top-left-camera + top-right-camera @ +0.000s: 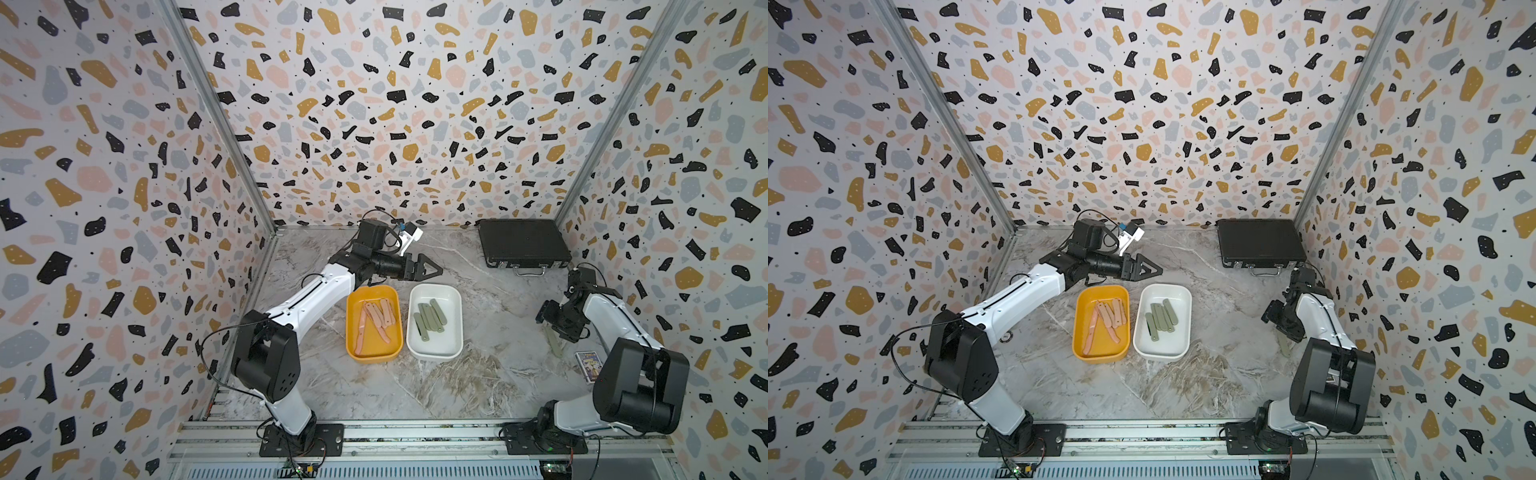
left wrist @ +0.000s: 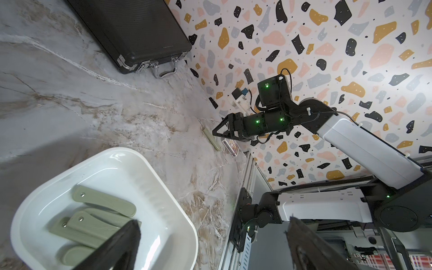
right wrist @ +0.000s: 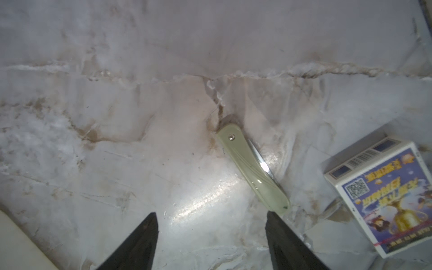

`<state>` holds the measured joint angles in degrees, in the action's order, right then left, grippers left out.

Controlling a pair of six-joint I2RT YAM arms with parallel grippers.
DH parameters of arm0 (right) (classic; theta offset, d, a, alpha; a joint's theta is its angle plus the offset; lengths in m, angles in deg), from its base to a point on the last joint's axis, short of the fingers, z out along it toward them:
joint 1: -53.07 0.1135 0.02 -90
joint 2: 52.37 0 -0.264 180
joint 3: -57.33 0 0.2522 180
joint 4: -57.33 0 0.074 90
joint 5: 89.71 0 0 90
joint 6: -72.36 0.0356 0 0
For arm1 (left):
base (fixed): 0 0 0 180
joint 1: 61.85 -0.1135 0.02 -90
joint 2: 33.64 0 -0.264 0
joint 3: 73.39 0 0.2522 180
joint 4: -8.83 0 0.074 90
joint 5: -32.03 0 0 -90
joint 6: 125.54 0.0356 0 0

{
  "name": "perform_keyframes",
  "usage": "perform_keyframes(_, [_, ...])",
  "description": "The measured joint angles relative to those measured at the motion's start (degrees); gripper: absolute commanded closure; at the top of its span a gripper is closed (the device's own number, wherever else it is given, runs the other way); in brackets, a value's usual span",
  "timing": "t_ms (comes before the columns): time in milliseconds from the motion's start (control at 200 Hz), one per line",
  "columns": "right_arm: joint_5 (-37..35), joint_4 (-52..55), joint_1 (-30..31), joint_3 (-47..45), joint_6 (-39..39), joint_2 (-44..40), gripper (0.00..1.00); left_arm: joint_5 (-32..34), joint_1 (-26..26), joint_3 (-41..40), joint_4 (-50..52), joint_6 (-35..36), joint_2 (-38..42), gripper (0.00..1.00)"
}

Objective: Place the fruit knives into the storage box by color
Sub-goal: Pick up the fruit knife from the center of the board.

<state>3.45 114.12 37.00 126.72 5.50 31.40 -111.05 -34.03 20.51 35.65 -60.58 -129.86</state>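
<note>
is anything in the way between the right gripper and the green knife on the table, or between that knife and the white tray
Nothing visible. The open right gripper hangs over bare table beside the green knife. The card box lies on its far side, away from the white tray.

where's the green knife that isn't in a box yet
The sage green folding fruit knife lies on the marble table on the robot's right side, just under the right gripper and near a small printed card box.
</note>
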Motion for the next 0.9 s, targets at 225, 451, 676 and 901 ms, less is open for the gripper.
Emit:
perform_keyframes(225, [-1.2, -1.4, -2.1, 0.0, 0.0, 4.8, 0.24, -0.7, 0.0, -1.0, -2.2, -1.6, 0.0, 0.03])
perform_keyframes(451, [-1.3, -2.5, -2.6, 0.0, 0.0, 8.9, 0.24, -1.1, 0.0, -2.0, -3.3, -2.2, 0.0, 0.03])
perform_keyframes(676, [-1.2, -4.7, -2.8, -0.8, 0.1, 11.1, 0.24, -1.1, 0.0, -2.1, -4.2, -2.9, 0.0, 0.03])
perform_keyframes(901, [-1.6, -5.2, -2.8, -1.4, 0.4, 11.0, 0.32, -1.1, 0.0, -2.1, -4.2, -3.2, 0.0, 0.03])
